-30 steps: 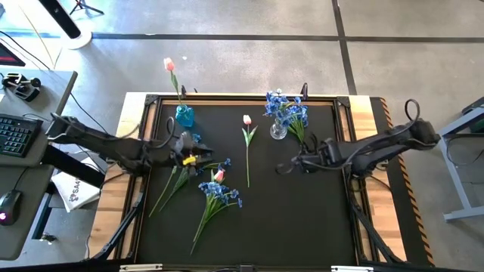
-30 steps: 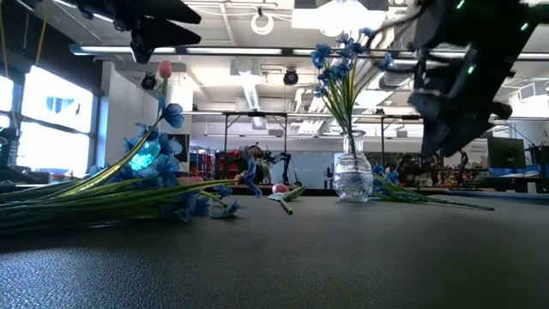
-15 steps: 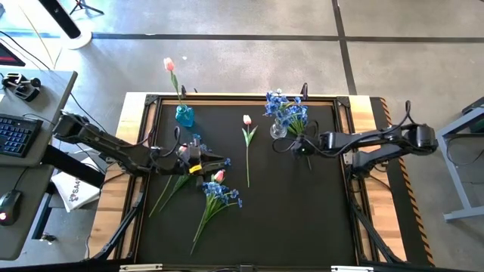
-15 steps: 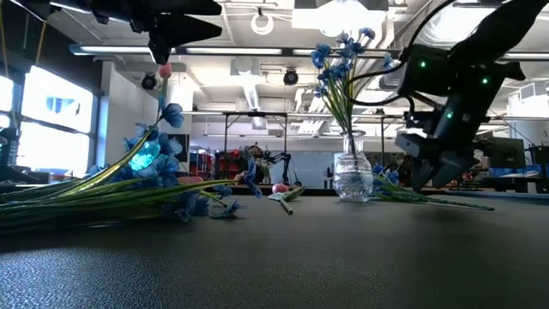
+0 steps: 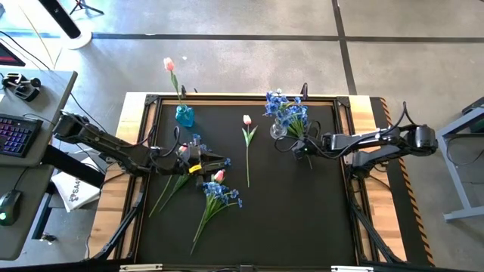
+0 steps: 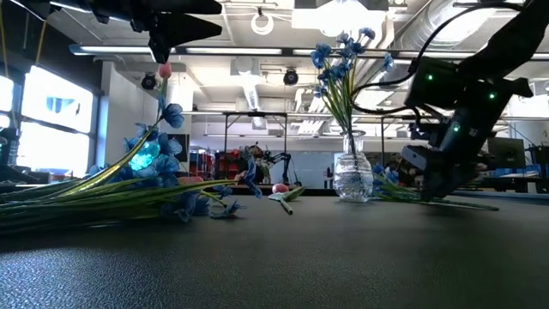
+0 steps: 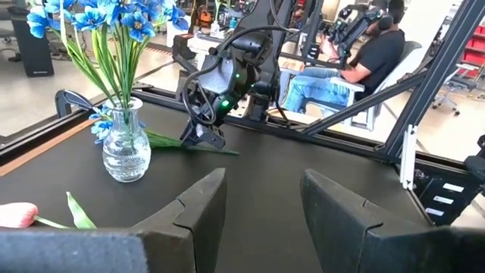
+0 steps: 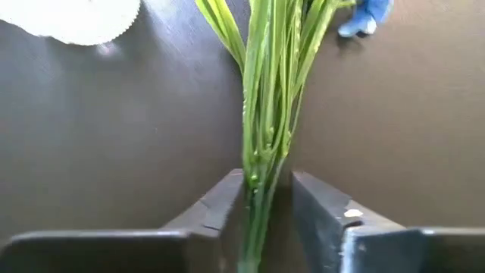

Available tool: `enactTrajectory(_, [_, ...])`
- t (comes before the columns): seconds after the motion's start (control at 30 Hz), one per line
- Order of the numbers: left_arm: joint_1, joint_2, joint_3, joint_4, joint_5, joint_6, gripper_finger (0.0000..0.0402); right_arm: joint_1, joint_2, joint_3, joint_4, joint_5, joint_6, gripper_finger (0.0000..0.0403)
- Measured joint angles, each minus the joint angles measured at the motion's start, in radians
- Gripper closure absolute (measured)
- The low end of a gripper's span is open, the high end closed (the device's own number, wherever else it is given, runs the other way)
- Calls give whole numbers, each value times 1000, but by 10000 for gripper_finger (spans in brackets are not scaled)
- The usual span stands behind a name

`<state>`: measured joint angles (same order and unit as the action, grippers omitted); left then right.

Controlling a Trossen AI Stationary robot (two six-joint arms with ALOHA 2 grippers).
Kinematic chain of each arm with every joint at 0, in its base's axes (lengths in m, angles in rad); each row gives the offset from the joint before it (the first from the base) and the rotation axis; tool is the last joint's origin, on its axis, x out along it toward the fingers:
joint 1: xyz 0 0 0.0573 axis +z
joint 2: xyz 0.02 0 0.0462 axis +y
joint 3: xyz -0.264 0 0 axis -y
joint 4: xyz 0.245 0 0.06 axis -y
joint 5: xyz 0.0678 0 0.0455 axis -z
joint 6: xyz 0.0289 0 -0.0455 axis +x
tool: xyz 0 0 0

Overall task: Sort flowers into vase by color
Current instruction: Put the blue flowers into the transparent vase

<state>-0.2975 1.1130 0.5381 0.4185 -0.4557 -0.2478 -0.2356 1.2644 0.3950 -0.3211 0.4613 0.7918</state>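
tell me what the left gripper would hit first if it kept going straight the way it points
Probably nothing soon. The left gripper points across bare mat toward the right gripper, passing beside the clear vase. The right arm is likely the first thing in line, though depth is hard to judge.

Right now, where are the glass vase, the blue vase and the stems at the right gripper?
glass vase (image 6: 352,178): low view, clear belly.
blue vase (image 5: 184,115): high view, body.
green stems (image 8: 265,114): right wrist view, bundle ahead of the fingers.
right gripper (image 8: 267,199): right wrist view, between fingertips.
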Motion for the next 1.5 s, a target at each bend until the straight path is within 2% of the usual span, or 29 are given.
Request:
enactTrajectory(0.17, [0, 0, 0, -1, 0, -1, 246, 3, -5, 2, -62, -15, 13, 390])
enactTrajectory(0.3, [-4, 0, 0, -2, 0, -1, 246, 60, -10, 46, -198, -48, 131, 384])
enactTrajectory(0.47, [-4, 0, 0, -3, 0, 2, 246, 187, -11, 180, -445, -178, 346, 398])
enactTrajectory(0.53, [-4, 0, 0, -4, 0, 7, 246, 256, -11, 222, -490, -215, 433, 396])
enactTrajectory(0.73, [-11, 0, 0, -8, 0, 19, 246, 531, 15, 261, -436, -208, 697, 399])
enactTrajectory(0.97, [-34, 0, 0, -23, 0, 43, 246, 818, 172, 261, -304, -218, 1026, 397])
enactTrajectory(1.03, [-38, 0, 0, -30, 0, 43, 246, 870, 219, 266, -266, -196, 1031, 397])
enactTrajectory(1.13, [-38, 0, 0, -37, 0, 43, 246, 935, 278, 299, -245, -106, 1008, 397])
enactTrajectory(1.3, [-38, 0, 0, -37, 0, 43, 246, 985, 314, 389, -339, -34, 975, 390])
enactTrajectory(1.4, [-38, 0, 0, -37, 0, 43, 246, 987, 314, 429, -415, -24, 941, 360])
enactTrajectory(1.5, [-38, 0, 0, -39, -1, 43, 246, 986, 314, 455, -457, -8, 928, 308])
